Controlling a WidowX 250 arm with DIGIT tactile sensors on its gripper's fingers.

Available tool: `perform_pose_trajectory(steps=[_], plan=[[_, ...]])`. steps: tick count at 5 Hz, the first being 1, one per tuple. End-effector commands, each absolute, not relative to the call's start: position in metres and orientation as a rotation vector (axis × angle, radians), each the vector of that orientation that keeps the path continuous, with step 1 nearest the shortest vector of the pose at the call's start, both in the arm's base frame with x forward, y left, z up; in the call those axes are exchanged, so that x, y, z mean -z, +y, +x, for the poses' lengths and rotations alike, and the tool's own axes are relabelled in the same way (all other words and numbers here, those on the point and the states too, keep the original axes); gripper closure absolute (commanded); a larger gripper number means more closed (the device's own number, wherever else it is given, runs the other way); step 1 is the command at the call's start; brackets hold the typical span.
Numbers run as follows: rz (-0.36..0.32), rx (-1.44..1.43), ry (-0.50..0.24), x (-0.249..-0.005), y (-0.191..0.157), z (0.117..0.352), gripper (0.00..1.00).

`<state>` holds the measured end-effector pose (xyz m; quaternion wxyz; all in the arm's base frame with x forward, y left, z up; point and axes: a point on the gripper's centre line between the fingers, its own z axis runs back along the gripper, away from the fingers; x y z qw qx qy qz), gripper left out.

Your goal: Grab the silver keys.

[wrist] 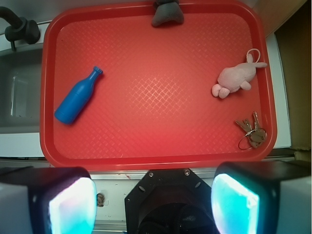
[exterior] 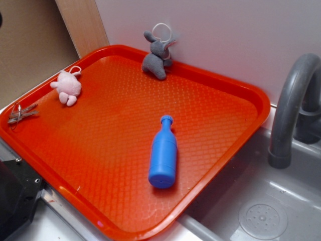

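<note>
The silver keys point(exterior: 21, 113) point(wrist: 251, 131) lie flat in a corner of the red tray point(exterior: 125, 165) point(wrist: 156, 105), a small bunch of dull grey-brown blades on a thin wire ring. In the exterior view that corner is at the far left, just inside the raised rim; in the wrist view it is the near right corner, with the wire ring resting close to the rim. Nothing touches them.

Near the keys, a little further along the same side of the tray, lies the pink plush toy point(exterior: 67, 87) point(wrist: 236, 77) (a small rabbit shape with a cord loop at its head), apart from the bunch. A grey plush toy point(exterior: 157, 53) point(wrist: 167, 12) sits at the tray's back edge, against the white wall point(exterior: 210, 30) in the exterior view. A blue plastic bottle point(exterior: 163, 153) point(wrist: 76, 97) lies on its side, well apart from the keys, on the opposite half of the tray.

Beside the tray is a grey sink point(exterior: 266, 201) with a curved grey faucet point(exterior: 291, 105) point(wrist: 19, 27).

The gripper point(wrist: 153, 200) hangs over the tray's near edge in the wrist view, clear of every object. Its two fingers point(wrist: 70, 204) stand wide apart with nothing between them, their inner pads glowing pale cyan
</note>
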<state>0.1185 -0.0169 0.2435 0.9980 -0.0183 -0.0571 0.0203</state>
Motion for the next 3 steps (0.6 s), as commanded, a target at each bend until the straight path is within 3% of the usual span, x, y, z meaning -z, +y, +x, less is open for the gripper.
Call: perform_pose_trajectory(steps=[1,2,3], plan=[[-0.037,-0.041,-0.114,-0.243,-0.017,0.119,0.00],[0.026,-0.122,-0.103,-0.225,0.007,0.155,0.00],[0.036,-0.202,-0.094,-0.220,0.026,0.170,0.00]])
